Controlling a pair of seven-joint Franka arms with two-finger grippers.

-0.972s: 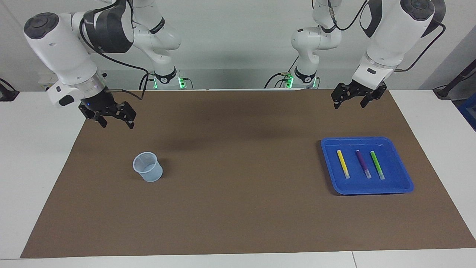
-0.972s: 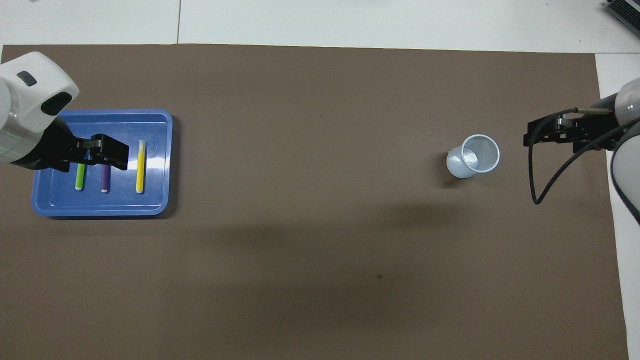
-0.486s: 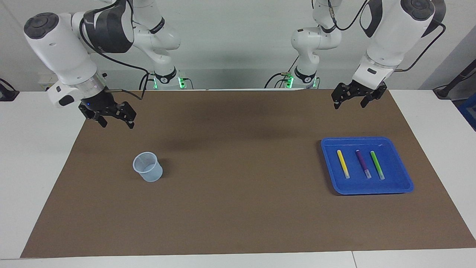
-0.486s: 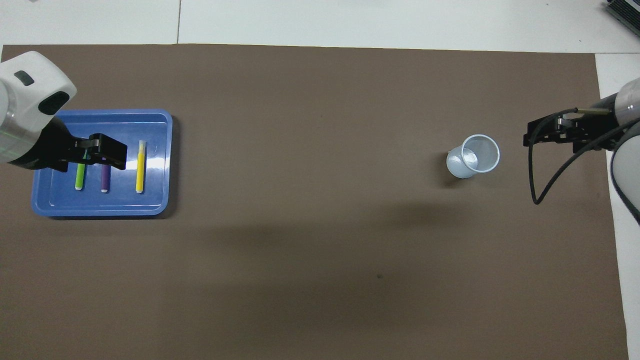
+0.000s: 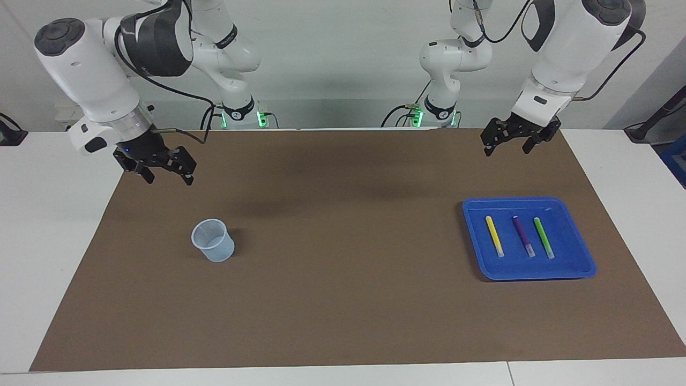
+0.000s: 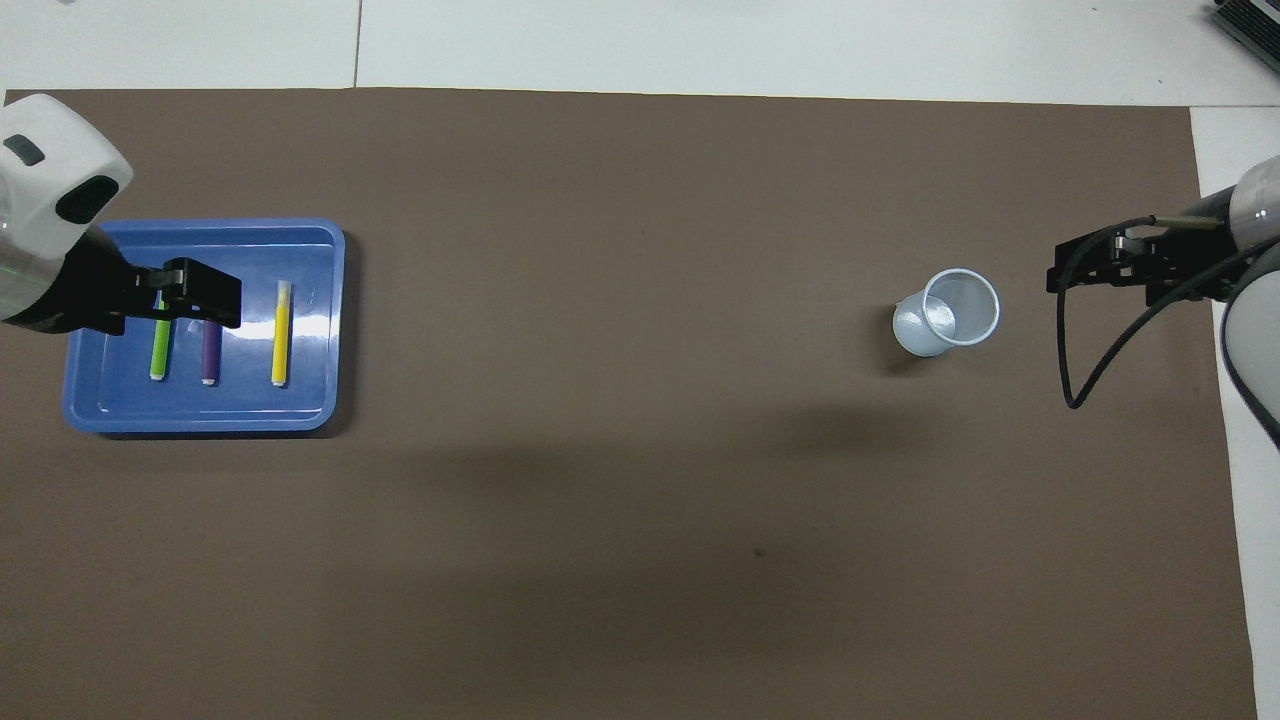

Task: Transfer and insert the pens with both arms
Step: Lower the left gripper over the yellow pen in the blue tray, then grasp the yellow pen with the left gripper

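Observation:
Three pens lie side by side in a blue tray (image 5: 569,257) toward the left arm's end of the table: yellow (image 5: 494,236), purple (image 5: 523,236) and green (image 5: 543,237). Each has a whitish tip. My left gripper (image 5: 507,150) hangs open and empty high over the tray. In the overhead view this left gripper (image 6: 190,300) covers the ends of the green pen (image 6: 159,350) and purple pen (image 6: 210,355), while the yellow pen (image 6: 281,335) shows whole. My right gripper (image 5: 169,179) waits open and empty in the air over the mat's side.
A translucent plastic cup (image 5: 213,241) stands upright on the brown mat (image 5: 343,257) toward the right arm's end, also shown as the cup (image 6: 950,312) from above. White table surrounds the mat. A black cable (image 6: 1075,390) loops from the right wrist.
The left gripper has drifted a little toward the left arm's end of the table. The right arm, cup, tray and pens have not moved.

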